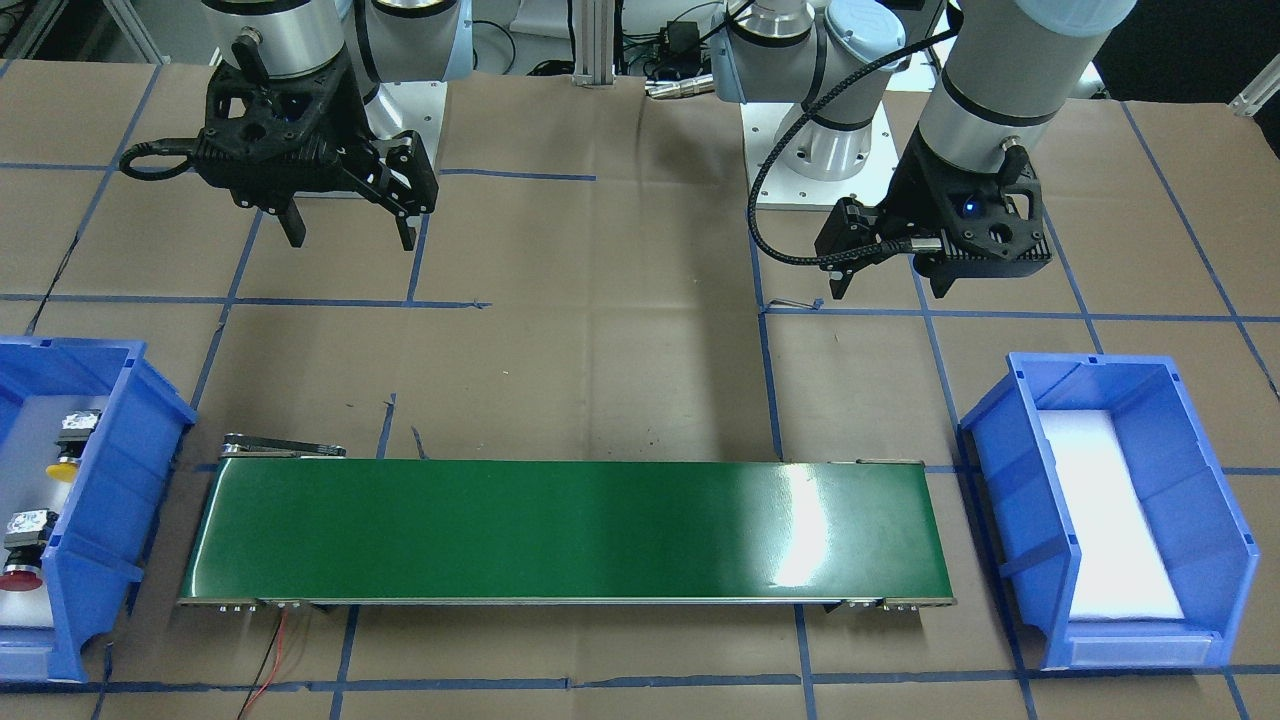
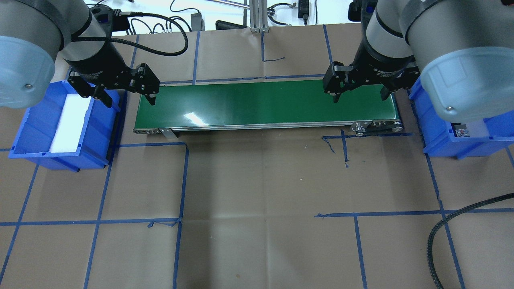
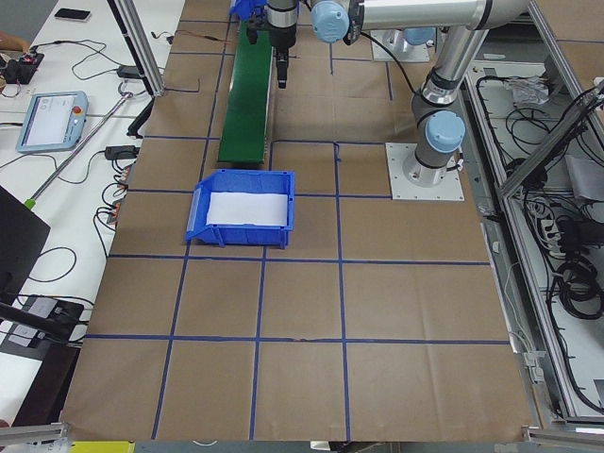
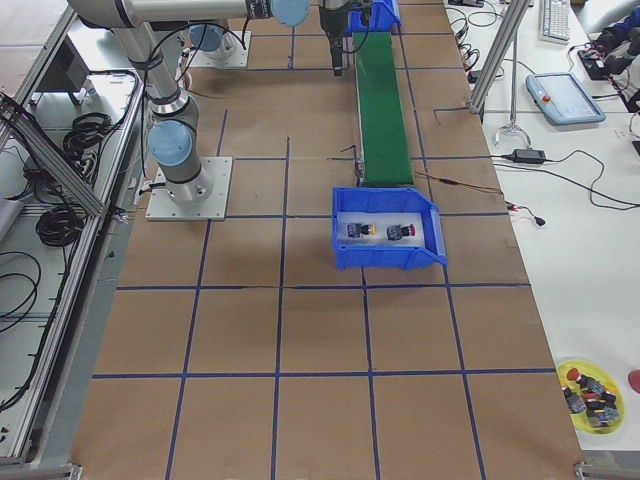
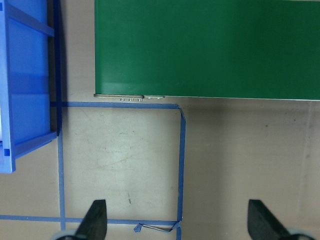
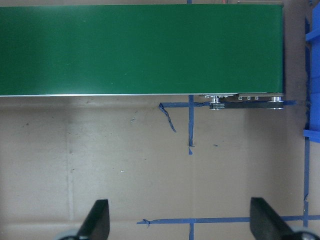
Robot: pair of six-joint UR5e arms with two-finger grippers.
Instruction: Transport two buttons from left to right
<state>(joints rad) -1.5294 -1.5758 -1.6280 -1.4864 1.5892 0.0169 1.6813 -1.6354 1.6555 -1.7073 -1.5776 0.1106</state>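
Observation:
The yellow button (image 1: pixel 68 452) and the red button (image 1: pixel 22 560) lie on white foam in the blue bin (image 1: pixel 140 470) on my right side; both also show in the exterior right view, the yellow one (image 4: pixel 358 230) and the red one (image 4: pixel 403 232). My right gripper (image 1: pixel 350 235) is open and empty, hovering above the paper behind the belt's right end. My left gripper (image 1: pixel 890 282) is open and empty above the paper near the belt's left end. The wrist views show both pairs of fingertips wide apart with nothing between them.
A green conveyor belt (image 1: pixel 570 530) runs across the table between the two bins. A second blue bin (image 1: pixel 1005 480) on my left side holds only white foam. Blue tape lines mark the brown paper. A black cable (image 2: pixel 453 224) loops at the near right.

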